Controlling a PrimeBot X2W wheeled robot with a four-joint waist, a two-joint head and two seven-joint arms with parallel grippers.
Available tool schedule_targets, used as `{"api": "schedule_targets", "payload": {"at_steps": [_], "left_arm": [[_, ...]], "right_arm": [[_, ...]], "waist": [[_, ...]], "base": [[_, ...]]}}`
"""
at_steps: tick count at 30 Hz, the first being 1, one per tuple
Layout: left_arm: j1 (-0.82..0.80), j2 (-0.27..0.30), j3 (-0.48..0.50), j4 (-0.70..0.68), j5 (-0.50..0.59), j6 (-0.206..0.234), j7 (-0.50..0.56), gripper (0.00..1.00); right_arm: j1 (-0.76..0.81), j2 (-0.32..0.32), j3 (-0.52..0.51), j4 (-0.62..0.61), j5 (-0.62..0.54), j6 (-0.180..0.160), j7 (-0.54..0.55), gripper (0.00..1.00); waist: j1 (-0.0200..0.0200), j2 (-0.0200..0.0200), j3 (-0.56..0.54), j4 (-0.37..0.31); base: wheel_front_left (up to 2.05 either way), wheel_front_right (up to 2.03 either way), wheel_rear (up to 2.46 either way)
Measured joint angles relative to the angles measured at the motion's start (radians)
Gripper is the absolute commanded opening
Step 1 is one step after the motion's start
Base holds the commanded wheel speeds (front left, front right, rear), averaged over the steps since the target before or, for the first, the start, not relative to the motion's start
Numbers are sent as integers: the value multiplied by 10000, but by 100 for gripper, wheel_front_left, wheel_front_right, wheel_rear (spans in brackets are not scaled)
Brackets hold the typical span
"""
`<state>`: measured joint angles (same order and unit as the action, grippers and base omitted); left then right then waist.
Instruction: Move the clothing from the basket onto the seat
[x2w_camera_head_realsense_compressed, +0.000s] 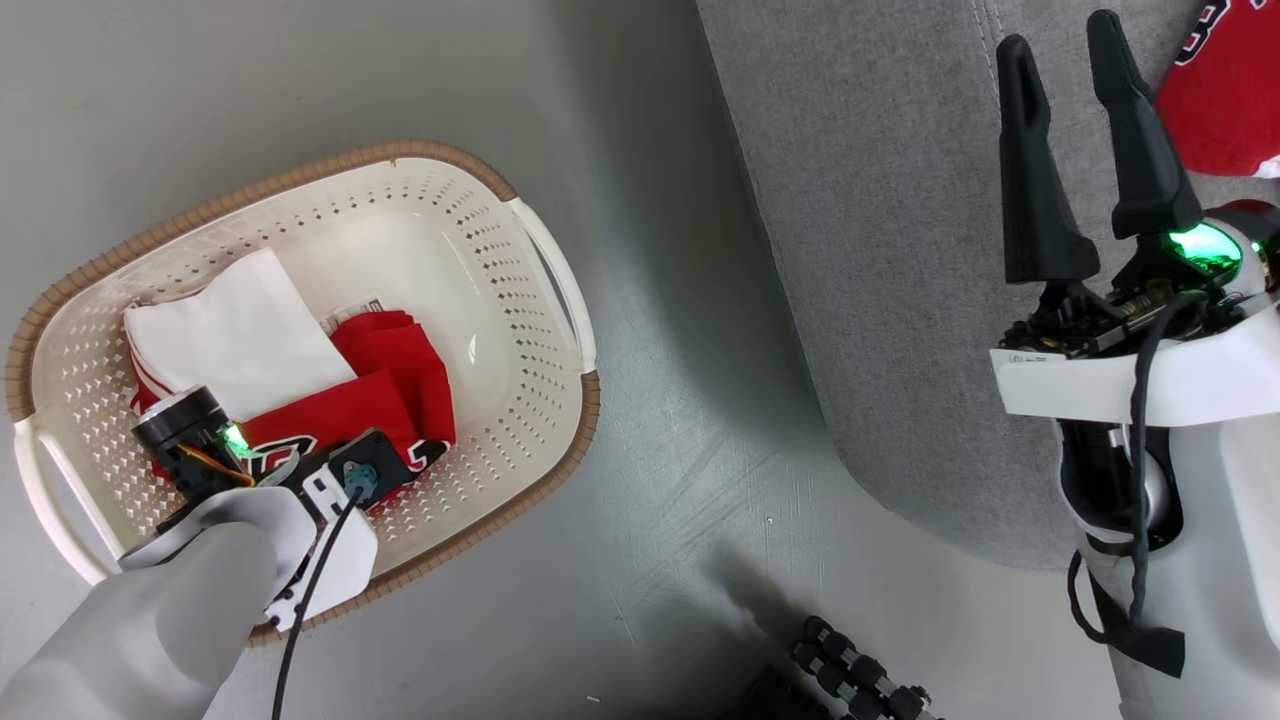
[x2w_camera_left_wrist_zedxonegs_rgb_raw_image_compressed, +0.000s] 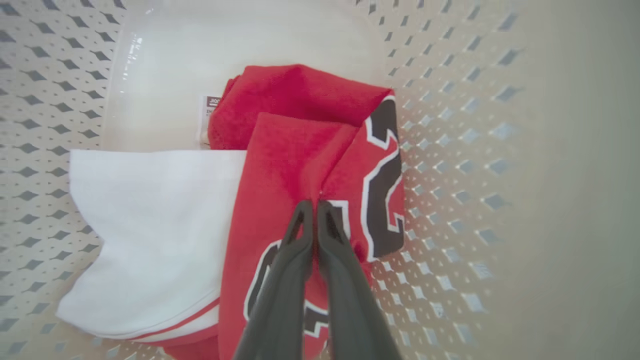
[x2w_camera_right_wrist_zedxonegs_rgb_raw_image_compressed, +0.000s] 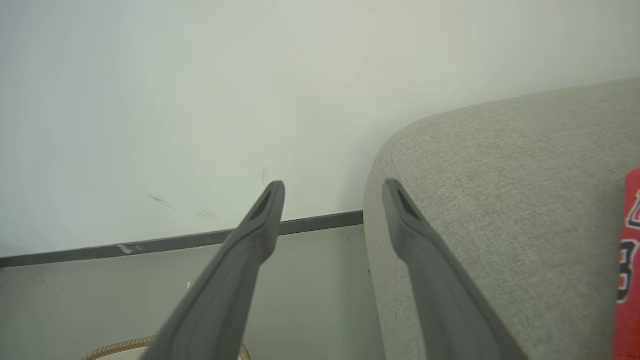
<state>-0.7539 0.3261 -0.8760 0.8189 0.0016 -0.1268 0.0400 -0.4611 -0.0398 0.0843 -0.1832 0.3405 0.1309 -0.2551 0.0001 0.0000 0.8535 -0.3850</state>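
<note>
The clothing, folded red and white, lies in the basket on the floor. The left fingers are pressed shut, pinching a red fold. The right fingers stand apart over the seat, where another red garment lies.

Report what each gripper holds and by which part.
The left gripper pinches a fold of the red garment, beside its black number. The right gripper holds nothing.
</note>
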Motion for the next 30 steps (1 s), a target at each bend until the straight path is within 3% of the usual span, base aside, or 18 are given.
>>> {"api": "schedule_targets", "payload": {"at_steps": [8, 30], "left_arm": [[12, -17, 516, -583, -433, 63, -675, 0], [1191, -470, 2801, -2623, -2658, 1651, -2579, 0]], "right_arm": [[-17, 0, -69, 44, -121, 0, 0, 100], [-174, -15, -8, 782, -1400, 0, 0, 100]], "waist": [[0, 0, -260, 193], [0, 0, -1678, 1159]], "base": [[0, 0, 0], [0, 0, 0]]}}
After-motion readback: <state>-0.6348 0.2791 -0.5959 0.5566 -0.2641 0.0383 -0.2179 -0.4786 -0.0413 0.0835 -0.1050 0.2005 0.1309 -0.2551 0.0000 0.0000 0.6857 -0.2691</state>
